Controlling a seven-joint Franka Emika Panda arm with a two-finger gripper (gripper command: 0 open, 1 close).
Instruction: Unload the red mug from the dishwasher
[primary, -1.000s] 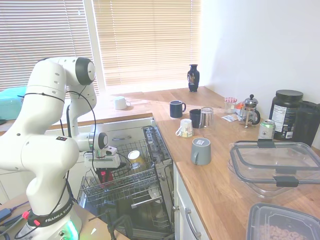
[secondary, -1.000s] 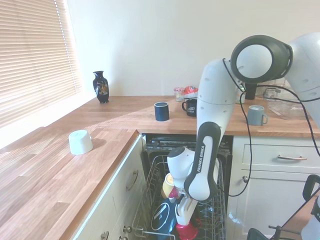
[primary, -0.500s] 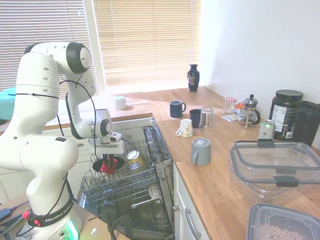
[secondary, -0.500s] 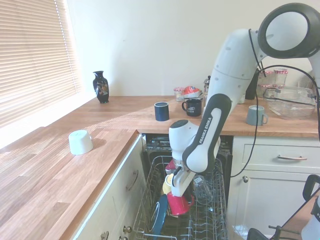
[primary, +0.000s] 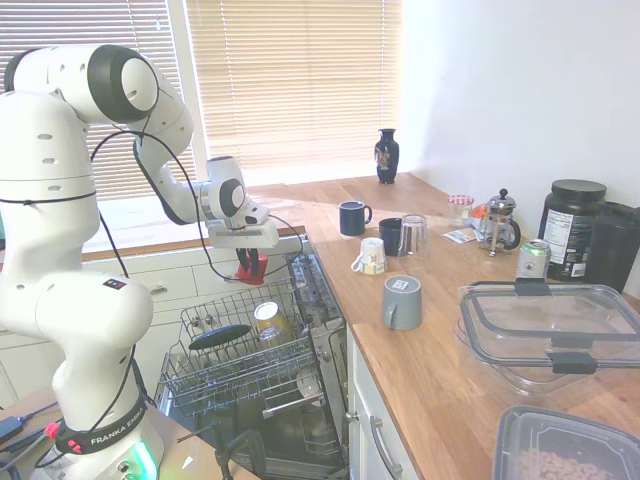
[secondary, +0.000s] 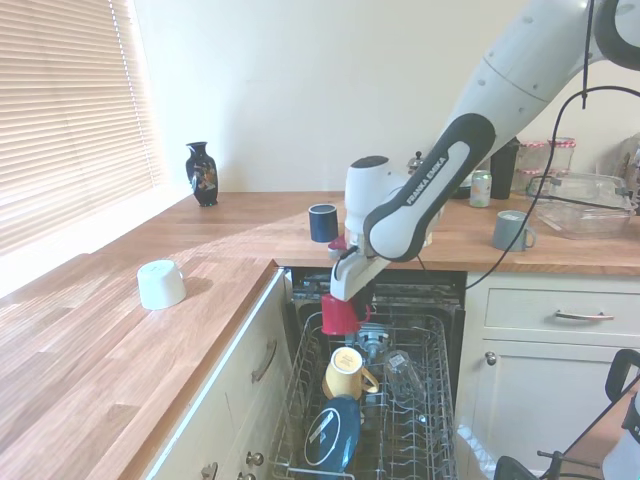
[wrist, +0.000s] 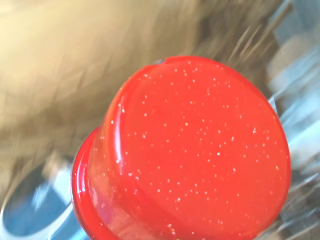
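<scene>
**Red mug rides clear of the dishwasher**

First exterior view: the end effector (primary: 249, 262) pinches the red mug (primary: 250, 268) above the wire rack (primary: 250, 355), beside the wooden countertop (primary: 420, 330); it should be carried level and set down gently.

Second exterior view: the mug hangs over the dishwasher (secondary: 400, 400).

Wrist view: a glossy, speckled round base.

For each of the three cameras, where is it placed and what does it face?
First exterior view: beside the arm's base, facing the window; arm enters left, gripper holding the red mug above the dishwasher.
Second exterior view: opposite side, facing the wall; arm enters right.
Wrist view: close on the mug's base; no fingers visible.
Both exterior views share the mug and rack.
</scene>
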